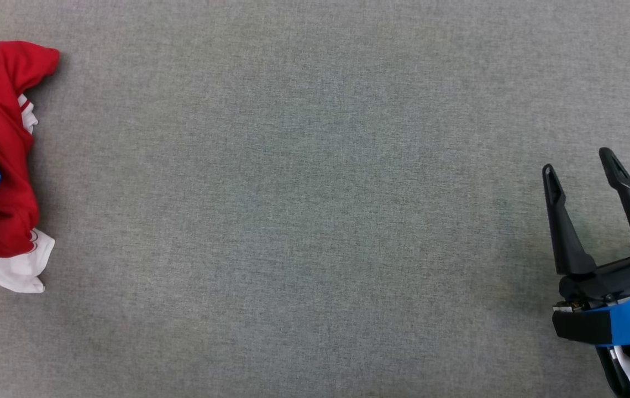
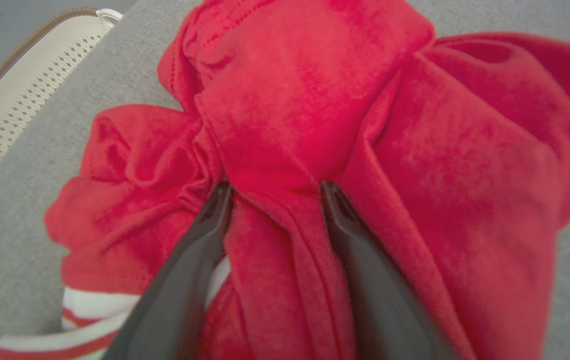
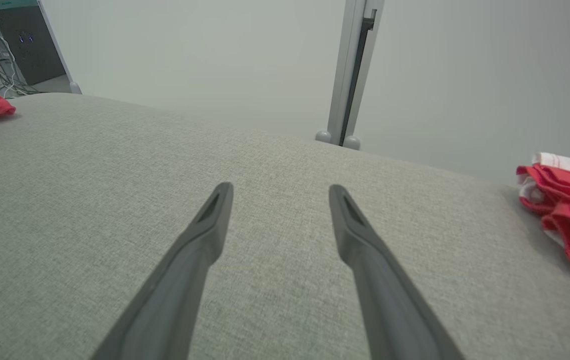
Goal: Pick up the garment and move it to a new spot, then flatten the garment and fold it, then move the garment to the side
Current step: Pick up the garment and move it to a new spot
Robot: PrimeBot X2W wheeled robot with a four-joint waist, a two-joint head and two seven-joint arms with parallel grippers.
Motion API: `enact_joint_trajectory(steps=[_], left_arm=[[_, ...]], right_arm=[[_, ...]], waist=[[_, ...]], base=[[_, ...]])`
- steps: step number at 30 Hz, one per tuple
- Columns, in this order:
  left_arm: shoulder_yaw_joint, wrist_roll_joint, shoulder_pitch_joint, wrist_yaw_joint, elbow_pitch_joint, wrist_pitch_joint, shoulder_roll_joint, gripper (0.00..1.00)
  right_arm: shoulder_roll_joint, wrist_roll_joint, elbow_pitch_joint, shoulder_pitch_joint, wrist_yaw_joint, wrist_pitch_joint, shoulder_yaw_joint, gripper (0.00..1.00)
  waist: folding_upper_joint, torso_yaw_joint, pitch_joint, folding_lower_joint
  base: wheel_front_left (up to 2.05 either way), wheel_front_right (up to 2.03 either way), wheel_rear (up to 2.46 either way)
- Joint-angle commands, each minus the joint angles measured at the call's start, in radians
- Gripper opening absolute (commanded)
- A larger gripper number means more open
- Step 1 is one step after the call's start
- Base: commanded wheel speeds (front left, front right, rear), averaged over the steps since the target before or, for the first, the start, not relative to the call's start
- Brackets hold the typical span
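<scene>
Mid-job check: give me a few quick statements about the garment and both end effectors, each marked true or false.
1. The left end effector has its fingers spread either side of a fold of the red garment. True.
2. The right end effector holds cloth. False: it is open above the bare grey table, gripping nothing.
3. The red garment is flattened. False: it lies bunched up.
4. A white perforated basket sits beyond the table's edge. True.
</scene>
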Motion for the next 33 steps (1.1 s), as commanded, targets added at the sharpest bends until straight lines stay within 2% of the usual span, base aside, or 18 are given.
enact_joint_trajectory(steps=[1,4,9,12,18,27,33], left_arm=[[-0.030,-0.016,0.032,-0.010,0.023,0.049,-0.026,0.00],[-0.060,-0.044,0.048,-0.010,0.006,0.064,-0.007,0.00],[-0.110,-0.090,0.045,-0.010,-0.059,0.020,0.017,0.00],[-0.186,-0.117,0.021,-0.009,-0.149,-0.060,0.057,0.00],[-0.294,-0.110,-0.024,-0.009,-0.285,-0.174,0.076,0.00],[-0.399,-0.086,-0.087,-0.006,-0.543,-0.276,0.062,0.00],[-0.452,-0.072,-0.129,-0.006,-0.681,-0.284,0.015,0.00]], right_arm=[[0.002,-0.002,0.004,-0.012,0.000,-0.003,0.000,1.00],[0.007,0.001,0.016,-0.015,0.000,-0.008,0.004,1.00],[0.025,0.006,0.038,-0.017,0.000,-0.029,0.012,1.00],[0.045,0.009,0.078,-0.012,0.000,-0.055,0.029,1.00],[0.070,0.022,0.133,-0.003,0.000,-0.086,0.043,1.00],[0.110,0.035,0.208,0.014,0.000,-0.124,0.064,1.00],[0.129,0.044,0.242,0.028,0.000,-0.145,0.063,1.00]], waist=[[0.0000,-0.007,-0.004,0.0001],[0.0000,-0.018,-0.016,0.0001],[0.0000,-0.035,-0.056,0.0001],[0.0000,-0.054,-0.113,0.0001],[0.0000,-0.089,-0.187,0.0001],[0.0000,-0.186,-0.284,0.0001],[0.0000,-0.254,-0.309,0.0001]], base=[[0.00,0.00,0.00],[0.00,0.00,0.00],[0.00,0.00,0.00],[0.00,0.00,0.00],[0.00,0.00,0.00],[0.00,0.00,0.00],[0.00,0.00,0.00]])
